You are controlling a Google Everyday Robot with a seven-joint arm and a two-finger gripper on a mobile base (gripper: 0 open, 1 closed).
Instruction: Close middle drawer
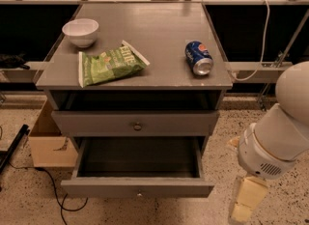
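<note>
A: Where is the wide, shallow grey wooden middle drawer (137,189)?
B: Pulled far out, centre-low, under the upper grey drawer (137,122).
A: And the cream-coloured blocky gripper (244,203)?
B: Low right, near the drawer's front corner, not touching it. Open, not clenched.

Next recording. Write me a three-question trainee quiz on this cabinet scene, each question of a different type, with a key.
1. True or false: the wide grey wooden middle drawer with the small round knob is pushed fully shut.
2. Multiple choice: where is the robot's cream-coloured gripper? A) on the drawer's knob; B) low at the right, apart from the cabinet; C) inside the drawer.
3. Fill in: the blue metal can lies on its ____ on the flat grey cabinet top.

Key: 1 false, the drawer stands pulled far out; 2 B; 3 side.
</note>
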